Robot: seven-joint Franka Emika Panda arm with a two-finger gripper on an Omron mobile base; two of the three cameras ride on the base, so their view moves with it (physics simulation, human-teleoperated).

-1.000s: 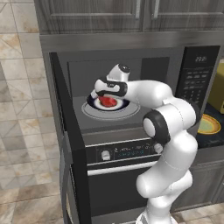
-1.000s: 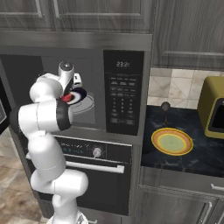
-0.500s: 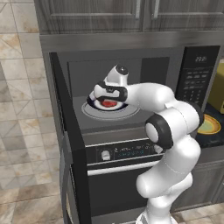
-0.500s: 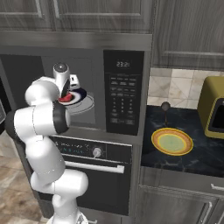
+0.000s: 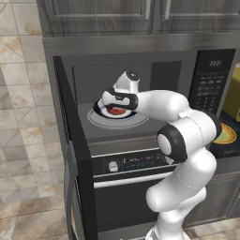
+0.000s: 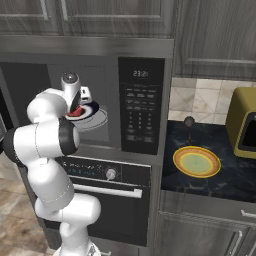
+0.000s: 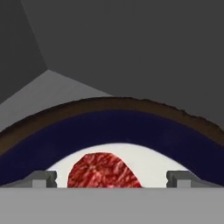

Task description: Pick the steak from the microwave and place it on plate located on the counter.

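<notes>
The steak [image 7: 104, 170] is a red slab lying on the white centre of a dark blue plate [image 7: 109, 127] inside the microwave [image 5: 140, 70]. My gripper [image 7: 111, 179] is open and close over it, one fingertip [image 7: 41, 178] on each side of the meat; I cannot tell if they touch it. From the base views the hand [image 5: 112, 101] reaches into the cavity over the steak [image 5: 119, 111], which also shows as a red patch [image 6: 75, 113]. The yellow plate [image 6: 196, 161] lies bare on the dark counter [image 6: 225, 175] to the right.
The microwave door [image 5: 70, 140] stands swung out to the left. The round glass turntable [image 5: 136, 123] carries the blue plate. A knobbed oven [image 6: 110, 174] sits below. A yellow boxy appliance [image 6: 244, 122] and a small dark shaker [image 6: 189, 122] stand behind the yellow plate.
The hand has sunk lower and drawn back a little in the microwave, closing in on the steak. The steak and both plates have stayed put.
</notes>
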